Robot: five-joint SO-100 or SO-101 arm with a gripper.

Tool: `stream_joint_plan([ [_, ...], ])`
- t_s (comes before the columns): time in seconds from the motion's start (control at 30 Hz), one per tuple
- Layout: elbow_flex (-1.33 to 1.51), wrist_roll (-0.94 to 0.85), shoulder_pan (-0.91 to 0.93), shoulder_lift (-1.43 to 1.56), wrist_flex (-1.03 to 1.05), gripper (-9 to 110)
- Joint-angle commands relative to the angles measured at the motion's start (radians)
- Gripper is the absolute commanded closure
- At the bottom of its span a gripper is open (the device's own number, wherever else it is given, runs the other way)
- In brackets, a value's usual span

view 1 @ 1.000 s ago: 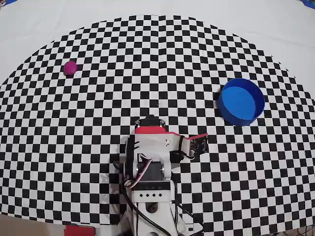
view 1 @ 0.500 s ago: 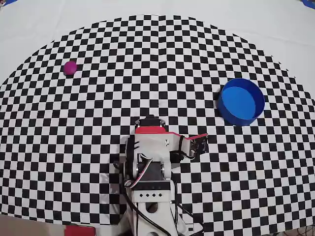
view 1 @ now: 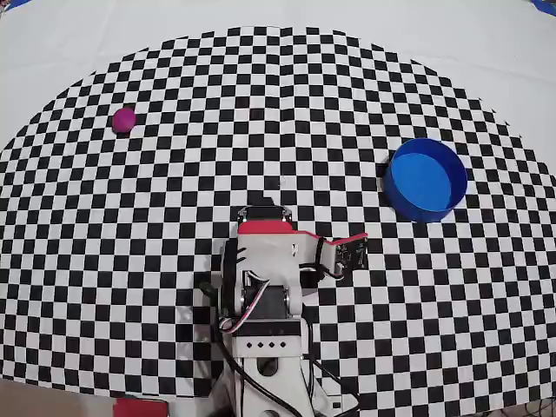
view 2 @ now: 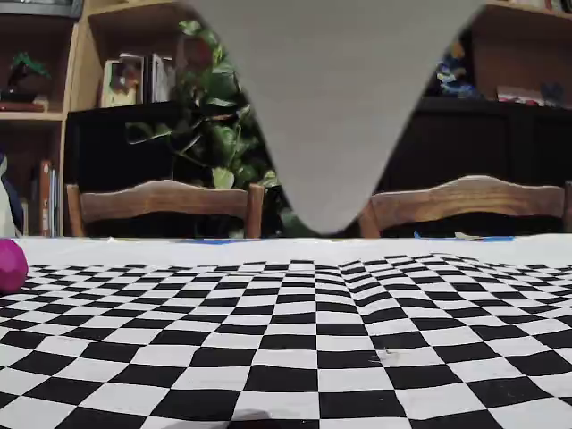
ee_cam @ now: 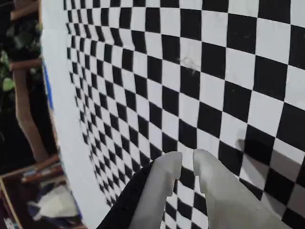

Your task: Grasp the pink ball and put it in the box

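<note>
The pink ball [view 1: 124,120] lies on the checkered cloth at the far left in the overhead view; it also shows at the left edge of the fixed view [view 2: 9,265]. The box is a round blue tub [view 1: 426,178], upright and empty, at the right. My arm [view 1: 265,261] is folded at the near middle of the cloth, far from both. In the wrist view my gripper [ee_cam: 187,164] shows two white fingers almost touching, with nothing between them, above bare checkered cloth. Neither the ball nor the tub shows in the wrist view.
The checkered cloth [view 1: 278,104] lies on a white table top [view 1: 486,43]. In the fixed view a blurred grey shape [view 2: 331,107] hangs from the top edge; two wooden chairs [view 2: 165,201], a plant and dark shelves stand behind the table.
</note>
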Motion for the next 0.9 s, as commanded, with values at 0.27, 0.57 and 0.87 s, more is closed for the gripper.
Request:
stream_joint_plan([
  [0.27,0.008,-0.005,0.0,0.025,-0.322,101],
  [0.57,0.008,-0.006,0.025,0.017,-0.598,101],
  [0.87,0.008,-0.02,0.035,0.012,-0.69,101],
])
